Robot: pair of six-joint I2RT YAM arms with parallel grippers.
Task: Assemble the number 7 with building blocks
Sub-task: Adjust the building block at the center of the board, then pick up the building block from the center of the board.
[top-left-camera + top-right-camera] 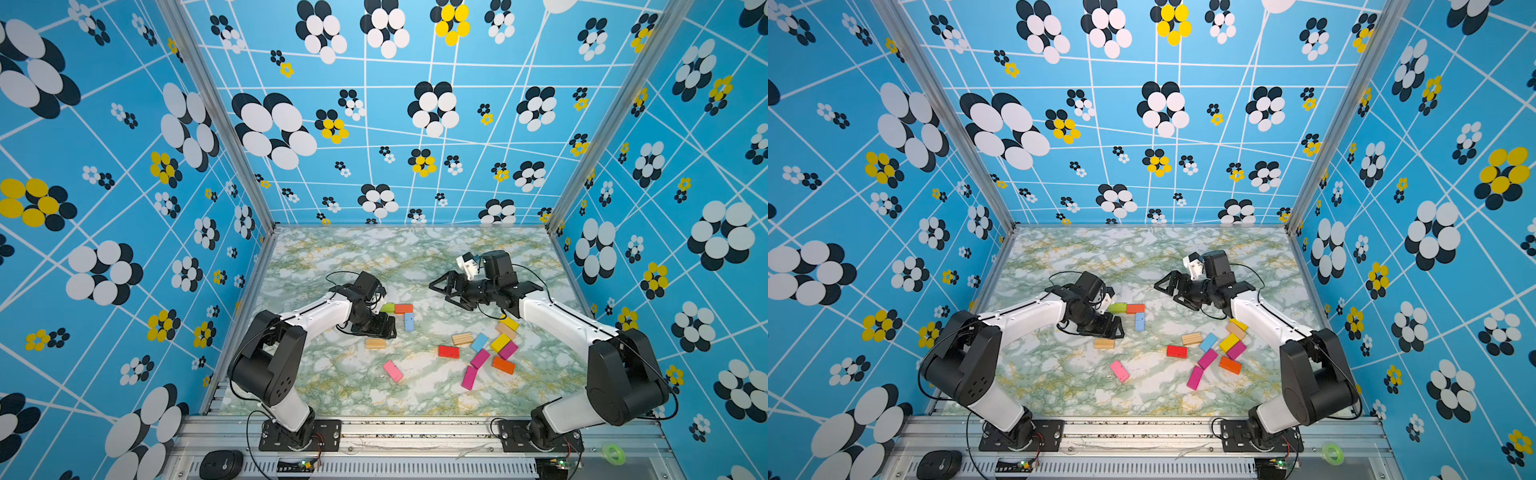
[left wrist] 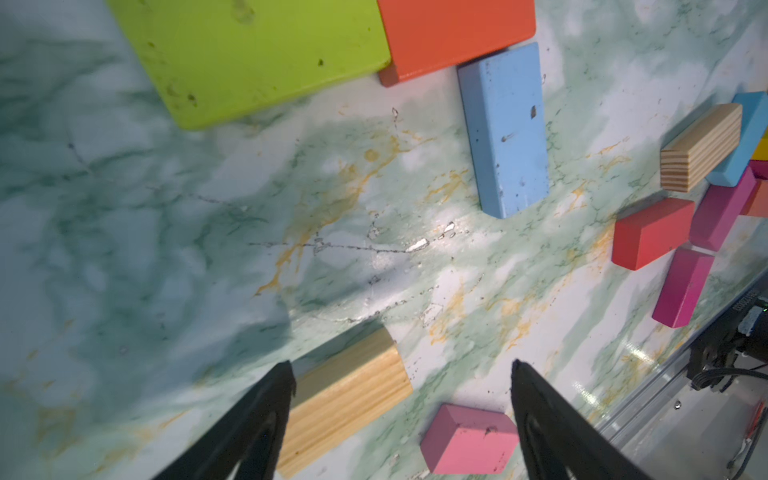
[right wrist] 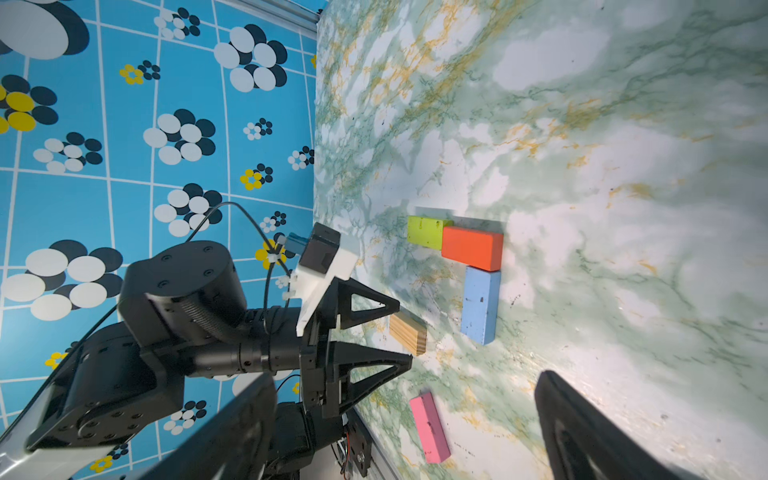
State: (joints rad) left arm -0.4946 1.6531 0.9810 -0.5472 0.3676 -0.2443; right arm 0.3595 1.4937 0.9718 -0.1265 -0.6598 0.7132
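The left gripper (image 2: pixel 403 370) gapes wide and empty, with a plain striped wooden block (image 2: pixel 345 399) by one finger. Beyond it, a lime-green block (image 2: pixel 249 54), an orange block (image 2: pixel 453 33) and a light-blue block (image 2: pixel 507 133) begin the number 7 (image 1: pixel 404 309) mid-way across the marbled table (image 1: pixel 332 257). The right gripper (image 1: pixel 439 294) is wide and empty. Only the top views show the whole loose pile (image 1: pixel 500 343) near the right edge.

White-shelled arms (image 1: pixel 320 313) with black joints (image 1: pixel 270 365) on screwed black base plates (image 1: pixel 328 434).

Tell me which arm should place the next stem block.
Left: its fingers hover by the striped wooden block, beside the light blue stem block; the right fingers are farther away.
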